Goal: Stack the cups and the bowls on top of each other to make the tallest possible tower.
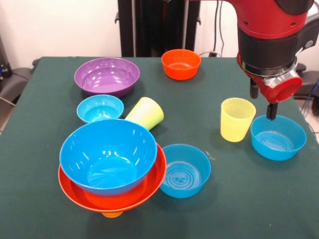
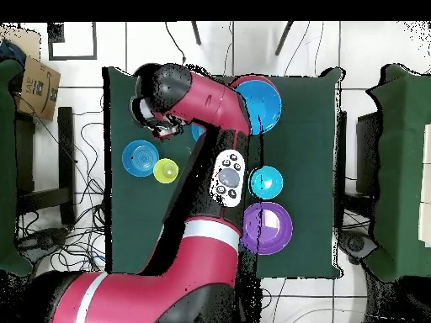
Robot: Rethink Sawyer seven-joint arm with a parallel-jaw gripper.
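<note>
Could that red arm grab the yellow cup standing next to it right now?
Probably yes. The yellow cup stands upright, mouth open, with the blue bowl right beside it, and the gripper hangs close beside it, over the cloth in front of the blue bowl. Nothing blocks the short move across.

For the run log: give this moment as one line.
tower: blue bowl in orange bowl on cup | end effector: above cloth in front of medium blue bowl | yellow cup: upright

Bowls, e.g. purple bowl [image 1: 106,75], and yellow cup [image 1: 237,119]: glossy smooth plastic. Table cover [image 1: 239,199]: matt green cloth. Arm shell [image 1: 271,20]: glossy.
</note>
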